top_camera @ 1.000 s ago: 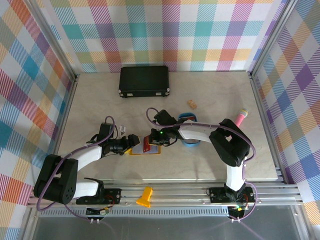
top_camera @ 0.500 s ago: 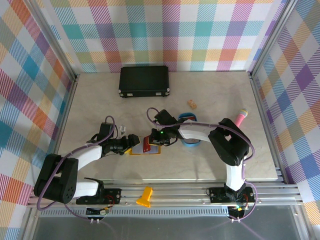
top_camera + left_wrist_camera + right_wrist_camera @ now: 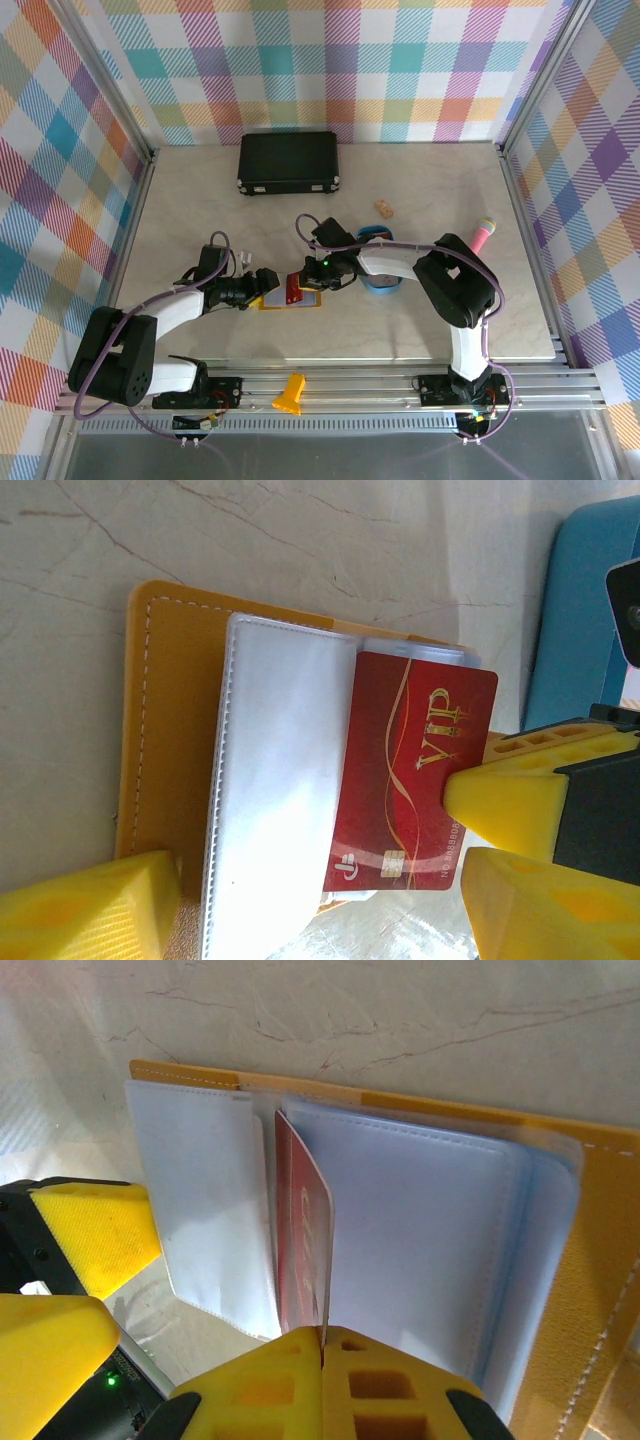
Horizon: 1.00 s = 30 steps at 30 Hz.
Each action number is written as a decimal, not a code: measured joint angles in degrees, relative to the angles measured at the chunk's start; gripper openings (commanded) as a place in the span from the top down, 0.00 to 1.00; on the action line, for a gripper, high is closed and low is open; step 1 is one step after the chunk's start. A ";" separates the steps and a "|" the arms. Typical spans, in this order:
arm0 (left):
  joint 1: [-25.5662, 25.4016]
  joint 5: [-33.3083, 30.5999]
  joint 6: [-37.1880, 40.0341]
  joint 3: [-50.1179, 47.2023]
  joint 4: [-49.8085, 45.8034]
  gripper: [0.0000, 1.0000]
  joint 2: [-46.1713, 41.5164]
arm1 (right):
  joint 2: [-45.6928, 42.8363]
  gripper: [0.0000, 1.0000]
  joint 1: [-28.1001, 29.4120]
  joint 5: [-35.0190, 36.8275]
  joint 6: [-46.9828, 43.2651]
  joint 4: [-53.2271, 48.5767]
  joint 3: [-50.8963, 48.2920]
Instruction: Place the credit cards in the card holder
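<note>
Nearest, on the front rail, lies a small yellow piece [image 3: 289, 392]. Beyond it the card holder [image 3: 170, 720] lies open on the table [image 3: 200, 200], between the two arms. The left gripper [image 3: 263, 284] is released, its jaws spread wide, with one finger over the holder's yellow corner. The right gripper [image 3: 323, 1345] is clenched on the edge of a red credit card [image 3: 410, 770], which is partly tucked between the holder's pale pockets. Just past them sits a blue tray [image 3: 382, 276], and farthest back a black case [image 3: 288, 163].
</note>
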 measured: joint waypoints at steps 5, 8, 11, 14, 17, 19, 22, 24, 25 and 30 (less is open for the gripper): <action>-0.28 -0.70 0.00 0.17 -0.33 0.25 0.00 | -0.02 1.00 -0.15 -2.05 0.48 3.13 -0.72; -0.28 -0.87 0.02 0.26 -0.57 0.25 0.00 | -0.02 1.00 -0.55 -3.45 1.51 5.55 -1.95; -0.31 -1.03 0.02 0.37 -0.79 0.25 0.00 | -0.02 1.00 -0.83 -4.11 1.99 6.45 -2.51; -0.31 -1.11 0.02 0.52 -1.11 0.25 0.00 | -0.02 1.00 -0.83 -3.91 1.79 6.23 -2.49; -0.31 -1.18 0.04 0.55 -1.16 0.25 0.00 | -0.02 1.00 -0.83 -3.13 1.25 5.27 -2.45; -0.35 -1.18 0.07 0.57 -1.18 0.25 0.00 | 0.00 1.00 -0.81 -3.02 0.20 4.50 -2.21; -0.35 -1.20 0.09 0.59 -1.18 0.25 0.00 | 0.22 1.00 -0.70 -3.39 -1.51 2.97 -1.09; -0.35 -1.20 0.20 0.59 -1.20 0.25 0.00 | 0.26 1.00 -0.70 -3.65 -2.67 2.10 -0.52; -0.35 -1.20 0.22 0.59 -1.20 0.25 0.00 | 0.26 0.99 -0.63 -3.65 -3.06 1.53 -0.33; -0.35 -1.20 0.22 0.59 -1.22 0.25 0.00 | 0.31 0.75 -0.15 -2.97 -4.74 -2.10 0.52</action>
